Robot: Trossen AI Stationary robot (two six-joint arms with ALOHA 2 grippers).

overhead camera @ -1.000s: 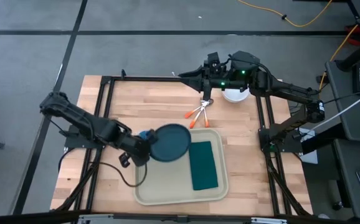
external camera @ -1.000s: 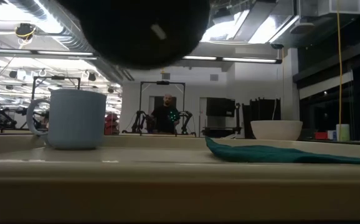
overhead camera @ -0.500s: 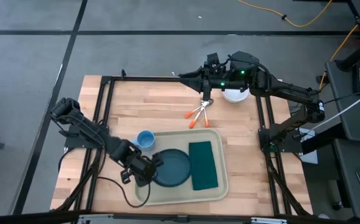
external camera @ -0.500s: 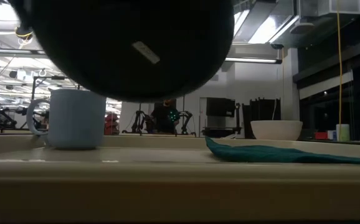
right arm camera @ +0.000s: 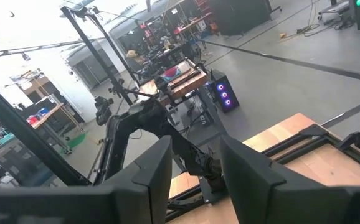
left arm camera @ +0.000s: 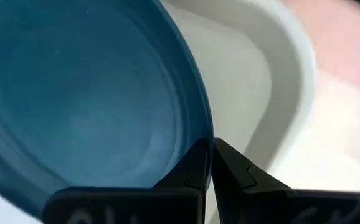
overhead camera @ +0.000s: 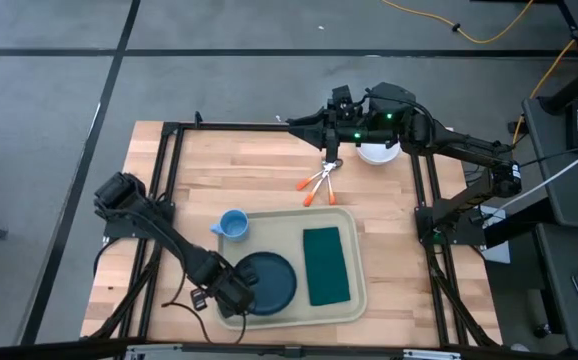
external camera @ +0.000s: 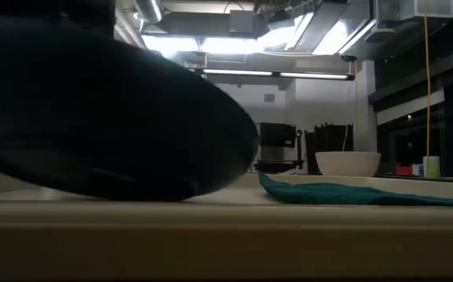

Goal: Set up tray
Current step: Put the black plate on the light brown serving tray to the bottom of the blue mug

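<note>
Left pincer (overhead camera: 237, 293) is at the near-left corner of the tray (overhead camera: 339, 312), closed on the rim of the dark teal plate (overhead camera: 267, 282). In the left wrist view the pincer (left arm camera: 211, 163) has both fingers (left arm camera: 195, 169) pinched tight on the plate (left arm camera: 86, 93) edge, with the cream tray (left arm camera: 255, 81) wall behind it. Plate sits in the tray's left half, low over or on the tray floor; cannot tell if it is fully down. In the low view the plate (external camera: 109, 117) fills the left side as a dark mass tilted slightly, its underside at the tray (external camera: 211, 219) rim level.

Tray lies on the wooden surface (overhead camera: 219, 170) toward the near edge, centre. Dark green napkin (overhead camera: 326, 264) lies flat in the tray's right half, just beside the plate, not touching it. Napkin (external camera: 352, 193) also shows in the low view.

Light blue mug (overhead camera: 232, 225) stands upright in the tray's far-left corner.

Right pincer (overhead camera: 294, 122) waits over the far edge of the surface, pointing left, well apart from the tray. Its fingers (right arm camera: 149, 168) are partly apart, holding nothing. White bowl (overhead camera: 377, 153) sits near the far-right corner under the right arm; also seen in the low view (external camera: 348, 163). Orange-handled utensils (overhead camera: 317, 184) lie on the surface between the bowl and the tray's far edge.
</note>
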